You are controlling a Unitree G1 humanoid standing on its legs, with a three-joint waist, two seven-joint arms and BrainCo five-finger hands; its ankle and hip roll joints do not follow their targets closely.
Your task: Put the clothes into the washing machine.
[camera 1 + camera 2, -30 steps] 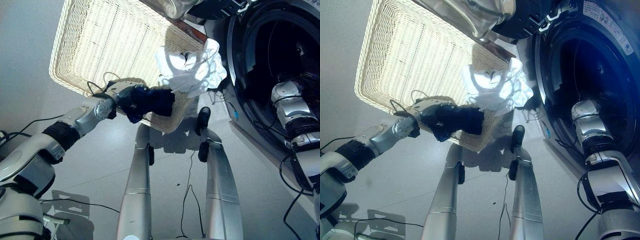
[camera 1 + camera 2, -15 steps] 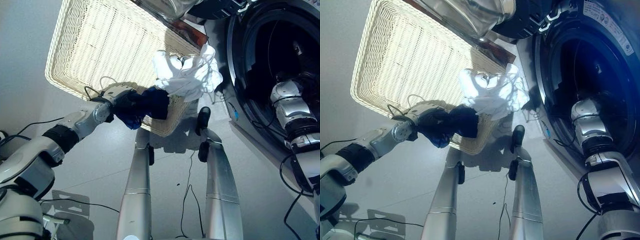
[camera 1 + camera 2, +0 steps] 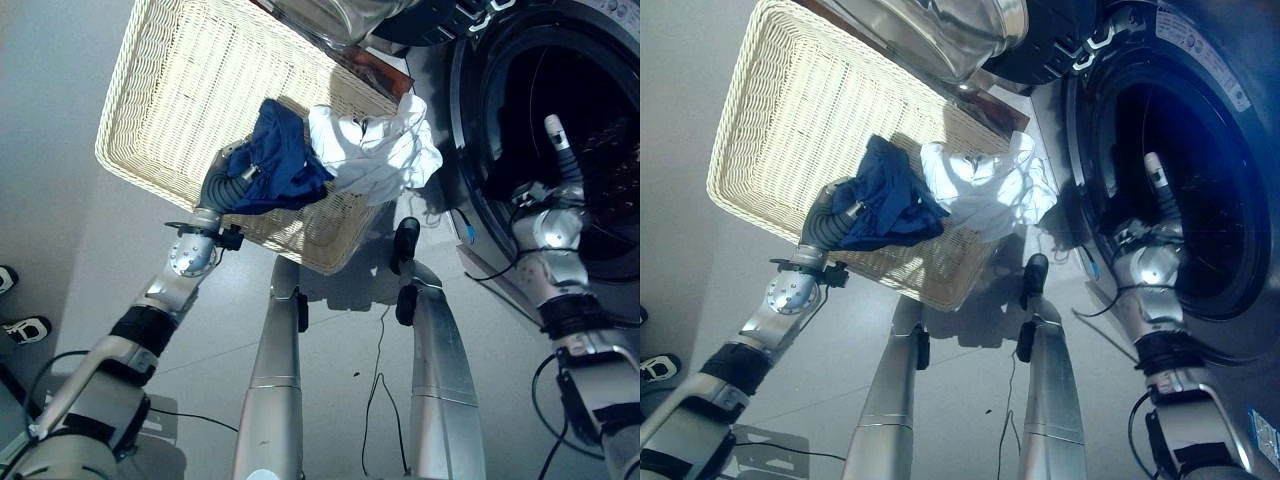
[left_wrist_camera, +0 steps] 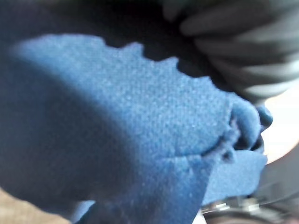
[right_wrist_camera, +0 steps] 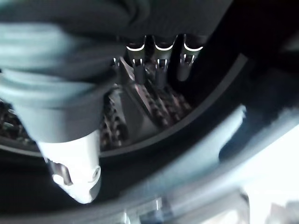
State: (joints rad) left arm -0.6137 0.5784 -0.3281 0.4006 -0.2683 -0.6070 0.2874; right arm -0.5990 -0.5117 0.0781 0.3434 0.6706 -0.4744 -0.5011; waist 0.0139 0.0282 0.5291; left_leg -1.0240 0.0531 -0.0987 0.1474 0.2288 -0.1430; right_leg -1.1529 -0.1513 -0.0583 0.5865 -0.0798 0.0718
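The left hand [image 3: 232, 180] has its fingers bunched in the dark blue garment [image 3: 280, 165], over the wicker basket [image 3: 190, 90] by its near rim beside the white garment [image 3: 372, 150]; keep that pinch firm and lift the blue cloth clear of both. The right hand [image 3: 553, 160] reaches into the washing machine drum [image 3: 590, 120] with fingers straight, holding nothing; it should clear the opening before the cloth swings across.
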